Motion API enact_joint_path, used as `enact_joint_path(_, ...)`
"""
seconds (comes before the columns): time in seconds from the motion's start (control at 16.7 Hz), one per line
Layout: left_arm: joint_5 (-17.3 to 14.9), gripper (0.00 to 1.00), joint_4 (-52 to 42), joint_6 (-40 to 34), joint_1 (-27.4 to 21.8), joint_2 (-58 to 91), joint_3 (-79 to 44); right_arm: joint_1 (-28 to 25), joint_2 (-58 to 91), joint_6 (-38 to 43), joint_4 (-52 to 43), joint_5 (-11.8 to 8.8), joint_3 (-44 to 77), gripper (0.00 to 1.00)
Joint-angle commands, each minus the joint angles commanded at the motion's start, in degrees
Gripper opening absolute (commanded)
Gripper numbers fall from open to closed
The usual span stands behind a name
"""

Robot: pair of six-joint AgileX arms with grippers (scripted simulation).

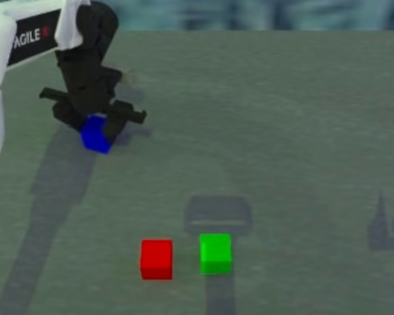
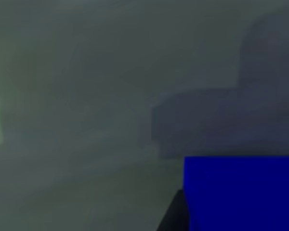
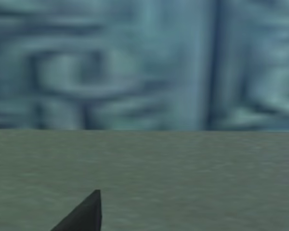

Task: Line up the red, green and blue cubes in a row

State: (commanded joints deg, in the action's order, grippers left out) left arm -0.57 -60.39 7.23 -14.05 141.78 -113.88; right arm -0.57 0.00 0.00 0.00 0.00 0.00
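Top view first: your left pincer (image 1: 95, 128) is out over the far left of the bench (image 1: 295, 131), and its fingers are clamped on the blue cube (image 1: 96, 134), which sits tilted between them. Look toward the near edge and you have the red cube (image 1: 156, 258) and the green cube (image 1: 215, 252) side by side, a small gap between them, both well apart from the blue one. Your left wrist view is filled at one corner by the blue cube (image 2: 241, 192). Your right wrist view shows only a dark fingertip (image 3: 84, 214) over bare bench; you cannot tell whether that pincer is apart or together.
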Motion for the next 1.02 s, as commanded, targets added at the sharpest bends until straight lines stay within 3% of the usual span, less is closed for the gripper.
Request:
enact_joint_path(0.42, 0.0, 0.00, -11.9, -0.1, 0.9, -2.5, -9.1, 0.0, 0.0, 0.0, 0.0, 0.0, 0.0, 1.00)
enact_joint_path(0.78, 0.1, 0.00, -12.5, -0.1, 0.6, -2.6, -9.7, 0.0, 0.0, 0.0, 0.0, 0.0, 0.0, 1.00)
enact_joint_path(1.02, 0.2, 0.00, -12.8, -6.2, -4.3, -2.8, -9.6, 0.0, 0.0, 0.0, 0.0, 0.0, 0.0, 1.00)
